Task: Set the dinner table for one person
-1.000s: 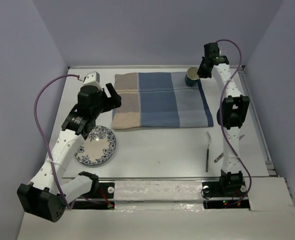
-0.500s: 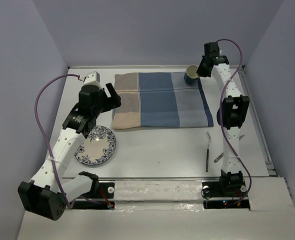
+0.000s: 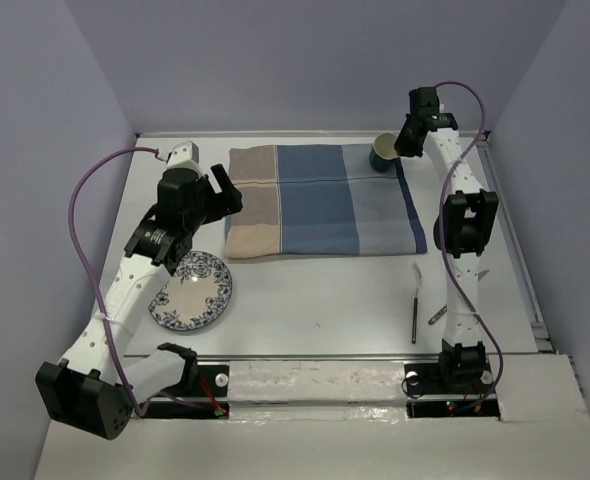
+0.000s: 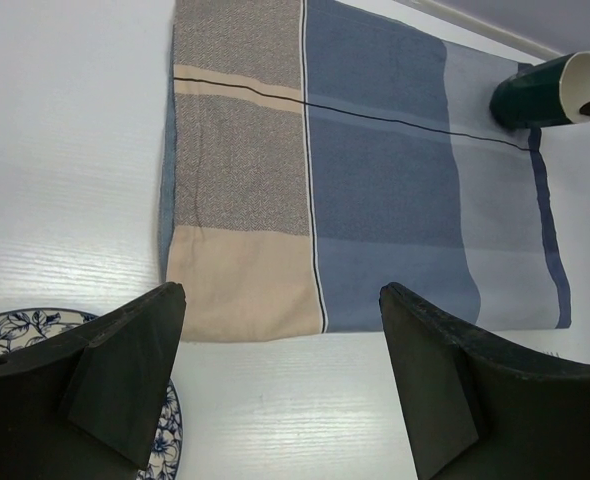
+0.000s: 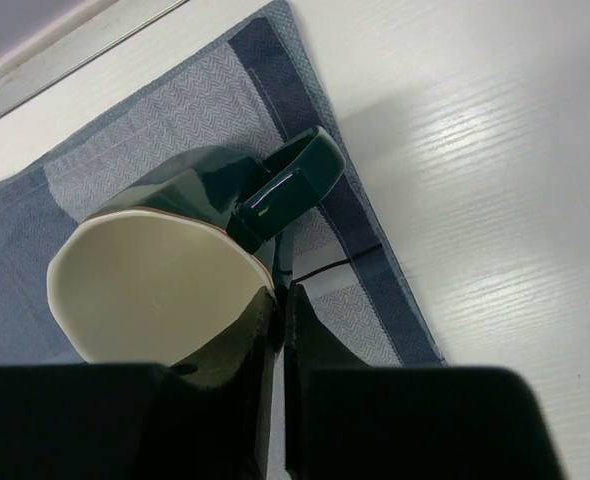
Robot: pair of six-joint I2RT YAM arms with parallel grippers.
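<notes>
A dark green mug (image 3: 384,152) with a cream inside stands on the far right corner of the blue-and-beige striped mat (image 3: 320,200). My right gripper (image 3: 403,143) is shut on its rim. In the right wrist view one finger is inside the mug (image 5: 155,290) and the other outside, next to the handle, with the right gripper (image 5: 283,297) pinching the wall. My left gripper (image 3: 225,195) hangs open over the dinner table (image 3: 315,290), between the mat's near left corner and a blue-patterned plate (image 3: 192,290). From the left wrist the mug (image 4: 545,92) looks tilted to the right, and the left gripper (image 4: 280,305) holds nothing.
Two pieces of cutlery (image 3: 414,300) lie on the table's near right side, close to the right arm's base. The plate (image 4: 15,330) shows under the left finger. Walls close the table on the left, right and far sides.
Almost nothing has changed. The left arm has stayed put. The right gripper stays at the mug's rim.
</notes>
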